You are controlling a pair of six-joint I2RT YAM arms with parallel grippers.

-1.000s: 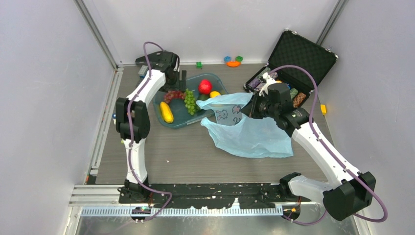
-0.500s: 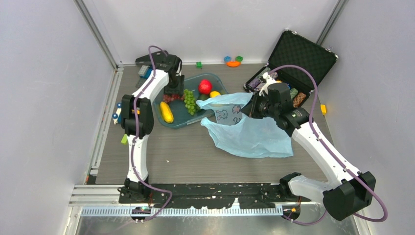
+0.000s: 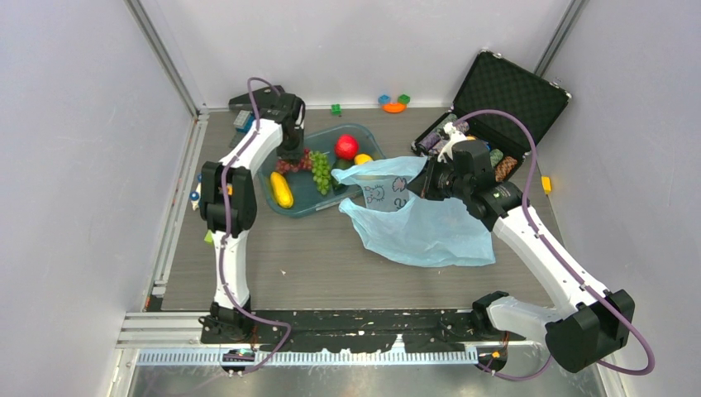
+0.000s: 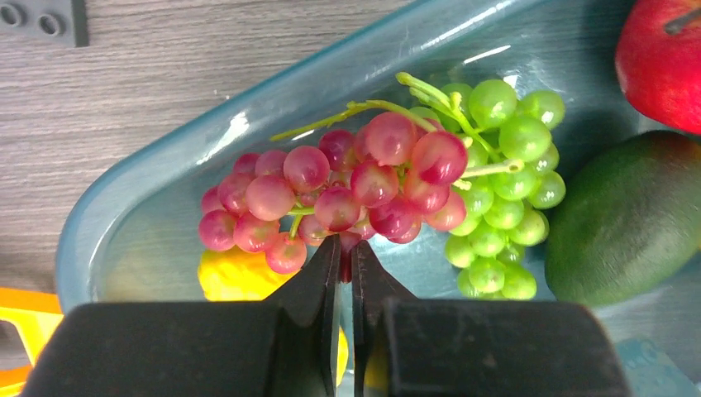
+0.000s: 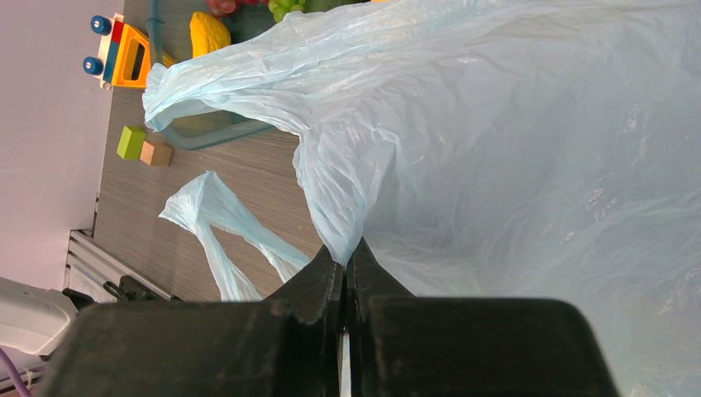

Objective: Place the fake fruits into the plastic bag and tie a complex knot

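While the right jaws pinch the plastic bag (image 5: 496, 124) by its rim beside the tub (image 4: 140, 240), the left jaws sit narrowly clamped on the purple grape bunch (image 4: 331, 194) inside that tub. Fruit loading seems underway; the next move calls for lifting the bunch across into the bag's mouth.

1. I count two grape bunches: purple bunch (image 4: 331, 198), green bunch (image 4: 496, 190).
2. I count two yellow fruits: long one (image 3: 282, 189), round one (image 3: 362, 159).
3. I see one red apple (image 3: 346, 146), one dark green fruit (image 4: 628, 219).
4. I see one plastic bag (image 3: 430, 231).
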